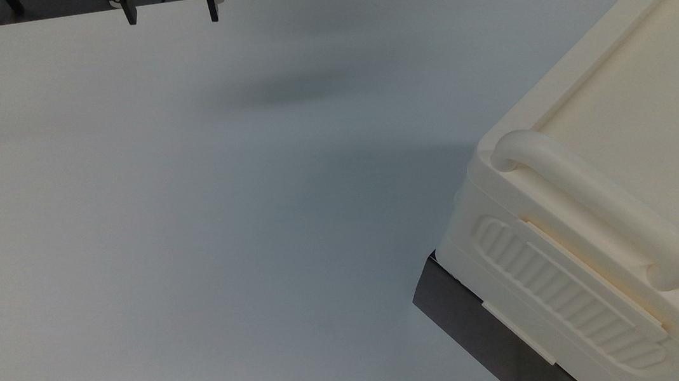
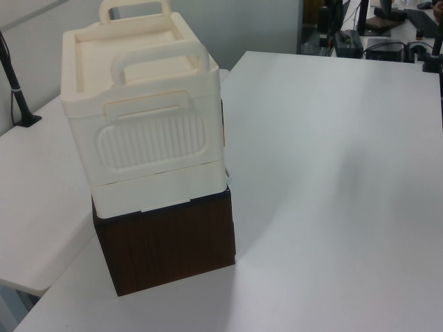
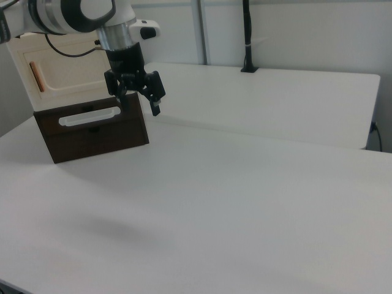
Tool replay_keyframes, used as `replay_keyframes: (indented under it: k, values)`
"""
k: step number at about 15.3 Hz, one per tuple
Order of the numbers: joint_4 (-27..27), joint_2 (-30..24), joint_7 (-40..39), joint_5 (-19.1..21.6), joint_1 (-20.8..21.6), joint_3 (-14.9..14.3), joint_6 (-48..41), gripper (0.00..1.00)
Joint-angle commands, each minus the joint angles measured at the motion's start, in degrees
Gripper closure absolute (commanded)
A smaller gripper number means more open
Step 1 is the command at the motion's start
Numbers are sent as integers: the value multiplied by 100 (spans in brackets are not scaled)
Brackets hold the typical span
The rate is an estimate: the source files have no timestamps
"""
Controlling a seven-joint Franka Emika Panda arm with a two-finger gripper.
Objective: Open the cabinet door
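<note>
White counter (image 3: 245, 202), cabinet (image 3: 67, 73) at right view's far left; cabinet door (image 3: 58, 70) shut, copper handle (image 3: 37, 76) on its left edge. Gripper (image 3: 136, 103) raised beside door, jaws wide, holding nothing. Approach step; next: descend, align to handle

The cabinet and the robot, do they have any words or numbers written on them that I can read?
None: no words, numbers or labels can be read anywhere.
The cabinet: plain cream plastic on a dark base, no writing.
The cabinet door: plain, with a small copper-coloured handle, no writing.
The pincer and the robot arm: no readable marks.
The table: plain white, no writing.
</note>
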Motion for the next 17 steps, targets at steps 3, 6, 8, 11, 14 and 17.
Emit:
replay_keyframes:
  k: [3, 6, 8, 11, 14, 17]
  values:
    - [-223, -191, 22, -28, -73, 122, -3, 0]
    - [-223, -191, 22, -28, -81, 122, -3, 0]
    - [-223, -173, 22, -28, -81, 122, -3, 0]
    - [-240, -165, 14, -28, -55, 122, 6, 0]
    - [-258, -147, -12, -19, -11, 122, 33, 0]
    - [-215, -147, -574, -2, 286, 131, 32, 0]
